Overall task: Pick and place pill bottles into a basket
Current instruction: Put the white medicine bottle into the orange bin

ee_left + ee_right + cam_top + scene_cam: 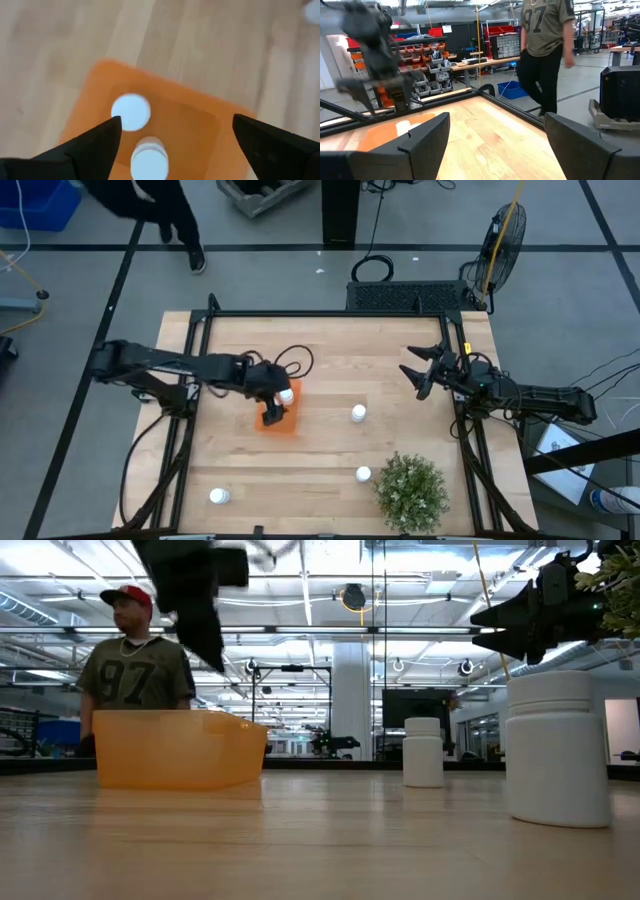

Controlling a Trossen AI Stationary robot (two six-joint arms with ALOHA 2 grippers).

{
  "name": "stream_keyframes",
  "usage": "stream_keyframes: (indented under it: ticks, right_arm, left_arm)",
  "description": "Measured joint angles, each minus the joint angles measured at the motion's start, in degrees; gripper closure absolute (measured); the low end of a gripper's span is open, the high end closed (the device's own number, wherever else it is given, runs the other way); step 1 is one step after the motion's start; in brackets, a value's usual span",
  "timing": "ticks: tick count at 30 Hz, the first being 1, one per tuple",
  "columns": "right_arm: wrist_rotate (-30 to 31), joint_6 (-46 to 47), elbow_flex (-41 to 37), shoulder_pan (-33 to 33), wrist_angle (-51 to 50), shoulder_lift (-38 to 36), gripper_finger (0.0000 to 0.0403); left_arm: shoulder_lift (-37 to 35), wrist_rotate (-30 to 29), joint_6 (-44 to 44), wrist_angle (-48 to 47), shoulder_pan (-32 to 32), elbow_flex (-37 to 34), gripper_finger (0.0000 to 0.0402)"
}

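Observation:
The orange basket (278,420) sits left of the table's middle. My left gripper (274,394) hovers above it, open and empty. The left wrist view (177,145) shows two white pill bottles in the basket (190,120), one (131,112) standing with its cap up and another (149,159) below the gap between the fingers. Only one of them shows clearly in the high view. Three more bottles stand on the table: at mid-table (358,413), beside the plant (363,474) and near the front left (219,496). My right gripper (416,364) is open and empty, raised at the right.
A green bushy plant (410,492) stands at the front right. A person (132,655) stands beyond the table's far left corner. The bare wood (330,350) between the basket and my right gripper holds only the mid-table bottle.

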Motion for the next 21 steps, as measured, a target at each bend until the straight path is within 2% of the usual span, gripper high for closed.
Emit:
stream_keyframes:
  ticks: [5, 11, 15, 19, 21]
  right_arm:
    - [0.09, 0.04, 0.0, -0.01, -0.71, 0.01, 0.009]
    - [0.13, 0.97, 0.0, -0.01, -0.78, 0.01, 0.009]
    - [0.15, 2.72, 0.0, -0.02, -0.69, 0.02, 0.009]
    - [0.25, 3.5, 0.0, -0.02, -0.22, 0.0, 0.009]
    - [0.56, 4.05, 0.0, 0.0, -0.25, 0.02, 0.009]
  left_arm:
    - [-3.89, -2.87, 0.81, -0.4, -8.58, 5.31, 0.0044]
    - [-4.91, 0.89, -2.5, -1.02, -22.9, 7.72, 0.0062]
    - [-4.58, 1.09, -15.02, -4.3, -31.72, 7.76, 0.007]
    - [-2.78, 4.27, -31.6, -7.28, -38.21, 7.78, 0.0077]
    - [-1.41, 5.6, -37.15, -7.43, -41.29, 7.78, 0.0081]
